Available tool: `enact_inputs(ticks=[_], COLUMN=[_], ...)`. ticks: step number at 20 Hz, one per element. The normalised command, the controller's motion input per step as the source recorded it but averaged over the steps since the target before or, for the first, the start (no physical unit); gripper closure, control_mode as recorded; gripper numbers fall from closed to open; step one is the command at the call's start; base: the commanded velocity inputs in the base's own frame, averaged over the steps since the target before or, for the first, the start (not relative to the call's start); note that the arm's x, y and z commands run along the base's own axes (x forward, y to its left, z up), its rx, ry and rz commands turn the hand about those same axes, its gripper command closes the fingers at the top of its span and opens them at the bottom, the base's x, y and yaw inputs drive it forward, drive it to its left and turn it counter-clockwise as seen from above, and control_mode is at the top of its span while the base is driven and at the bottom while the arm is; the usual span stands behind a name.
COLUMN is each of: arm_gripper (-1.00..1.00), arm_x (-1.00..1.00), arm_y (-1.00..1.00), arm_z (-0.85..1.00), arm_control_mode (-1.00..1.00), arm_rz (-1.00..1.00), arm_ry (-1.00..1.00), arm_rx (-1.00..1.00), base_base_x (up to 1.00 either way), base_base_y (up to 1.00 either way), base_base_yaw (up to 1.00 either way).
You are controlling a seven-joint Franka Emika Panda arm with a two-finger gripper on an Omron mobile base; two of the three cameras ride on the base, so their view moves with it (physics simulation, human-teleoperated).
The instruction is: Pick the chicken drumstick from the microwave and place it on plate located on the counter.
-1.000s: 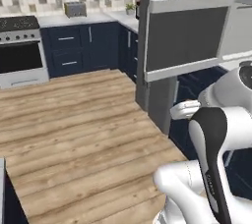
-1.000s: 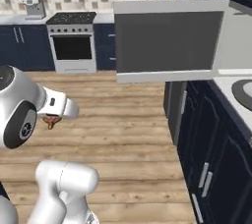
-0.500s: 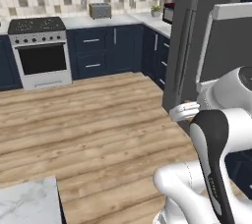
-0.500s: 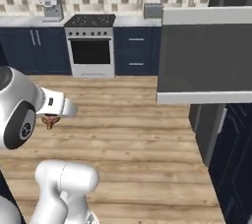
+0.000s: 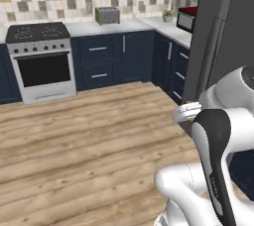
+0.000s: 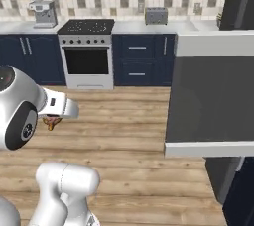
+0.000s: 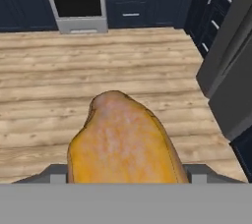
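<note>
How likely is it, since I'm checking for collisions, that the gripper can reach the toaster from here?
Unlikely. The toaster sits on the far counter across open floor, while the gripper, holding the drumstick, hangs close by the robot's body. It looks too far.

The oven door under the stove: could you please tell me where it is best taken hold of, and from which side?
Grip the black bar handle along the top of the oven door. It runs level, so come from the front, one finger above and one below. The claw is full, though: it holds the chicken drumstick.
</note>
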Motion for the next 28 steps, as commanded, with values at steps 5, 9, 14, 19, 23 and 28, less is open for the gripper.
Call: enact_inputs(ticks=[5,9,14,19,23,28], arm_gripper=[1.0,1.0,1.0,1.0,1.0,1.0], arm_x=[0.0,0.0,0.0,0.0,0.0,0.0], arm_y=[0.0,0.0,0.0,0.0,0.0,0.0], arm_z=[0.0,0.0,0.0,0.0,0.0,0.0], arm_control_mode=[1.0,1.0,1.0,1.0,1.0,1.0], arm_rz=[0.0,0.0,0.0,0.0,0.0,0.0], arm_ry=[0.0,0.0,0.0,0.0,0.0,0.0], arm_rx=[0.0,0.0,0.0,0.0,0.0,0.0], base_base_x=[1.0,1.0,1.0,1.0,1.0,1.0], base_base_y=[0.1,0.17,0.19,0.26,0.31,0.38], base_base_yaw=[0.0,0.0,0.0,-0.05,-0.08,-0.13])
